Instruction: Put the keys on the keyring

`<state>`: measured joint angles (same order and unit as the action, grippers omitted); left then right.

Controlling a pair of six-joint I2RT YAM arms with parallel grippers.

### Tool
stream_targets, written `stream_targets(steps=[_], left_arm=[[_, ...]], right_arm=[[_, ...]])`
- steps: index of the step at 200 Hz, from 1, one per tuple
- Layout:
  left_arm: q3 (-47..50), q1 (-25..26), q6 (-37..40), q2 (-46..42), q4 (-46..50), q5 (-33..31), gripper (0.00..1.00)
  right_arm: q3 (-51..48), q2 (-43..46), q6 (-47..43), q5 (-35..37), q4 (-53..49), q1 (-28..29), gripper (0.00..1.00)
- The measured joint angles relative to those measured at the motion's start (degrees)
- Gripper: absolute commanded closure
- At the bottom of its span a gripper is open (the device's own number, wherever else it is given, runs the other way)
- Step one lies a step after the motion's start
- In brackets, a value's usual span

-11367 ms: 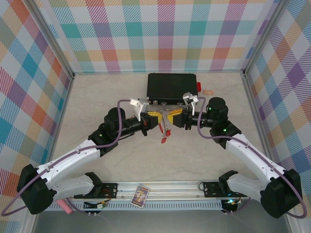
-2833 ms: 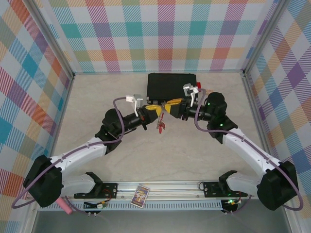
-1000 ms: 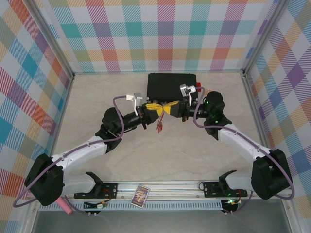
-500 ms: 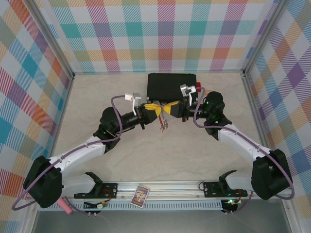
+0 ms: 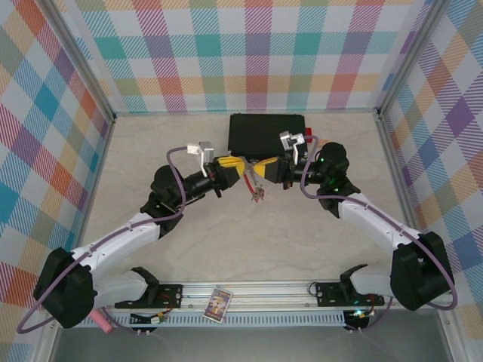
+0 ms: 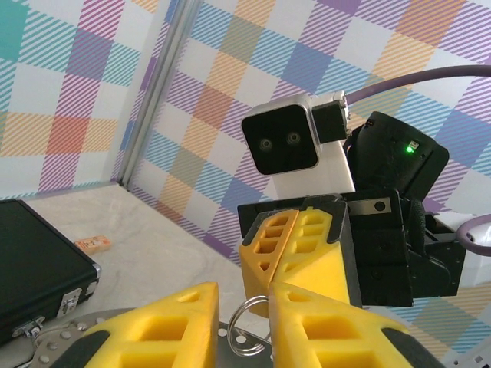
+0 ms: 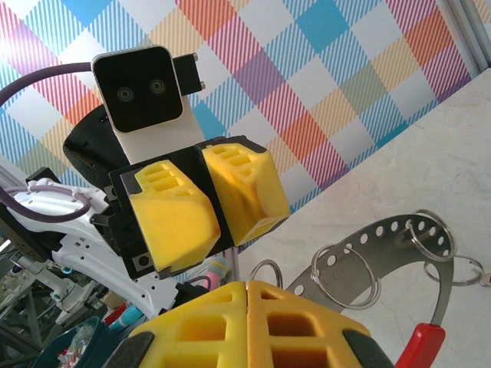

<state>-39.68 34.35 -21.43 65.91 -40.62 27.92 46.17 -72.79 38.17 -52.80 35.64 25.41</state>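
Across the pale, marbled table (image 5: 189, 241), walled on three sides by pastel plaid panels (image 5: 249, 53) in metal framing, the two arms reach inward and meet just in front of the black case (image 5: 264, 132) at the far side. Half a second ago the left arm's wrist sat slightly nearer the right one; it has drawn a little to the left, while the right arm has not moved. Eleven seconds ago the meeting point lay farther from the case, with red pieces trailing lower toward the near edge. The right gripper (image 7: 245, 287) has its yellow fingers pressed together on the keyring (image 7: 364, 236), a curved silvery band pierced with holes, seen just above them with a red piece (image 7: 420, 346) at its lower end. The left gripper (image 6: 242, 297) keeps a narrow gap with a wire ring in it; whether it pinches that ring cannot be told. The keys (image 5: 255, 193) dangle as a small red and silver cluster below and between the two grippers, too small to count. Counted: two arms, one case, one red block (image 5: 308, 136) at the case's right corner, one card (image 5: 218, 304) on the near rail, and at least three wire rings on the band.
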Motion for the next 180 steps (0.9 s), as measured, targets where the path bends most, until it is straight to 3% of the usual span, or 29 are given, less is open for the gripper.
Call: stream_targets(steps=[57, 107, 121, 159, 180], left_arm=[[0.00, 0.00, -1.14, 3.72, -0.44, 1.92, 0.72], [0.00, 0.00, -5.51, 9.35, -6.93, 5.38, 0.70], [0.00, -0.02, -7.32, 10.91, -9.64, 6.58, 0.74], [0.00, -0.07, -11.85, 13.25, -15.04, 9.20, 1.00], [0.00, -0.37, -12.24, 13.18, -15.52, 9.84, 1.00]], right_arm=[[-0.02, 0.00, 0.00, 0.00, 0.37, 0.00, 1.00], [-0.68, -0.24, 0.04, -0.04, 0.94, 0.00, 1.00], [-0.79, -0.55, 0.04, -0.20, 1.22, 0.00, 1.00], [-0.87, -0.61, 0.00, -0.44, 1.38, 0.00, 1.00], [-0.87, -0.61, 0.00, -0.37, 1.84, -0.02, 1.00]])
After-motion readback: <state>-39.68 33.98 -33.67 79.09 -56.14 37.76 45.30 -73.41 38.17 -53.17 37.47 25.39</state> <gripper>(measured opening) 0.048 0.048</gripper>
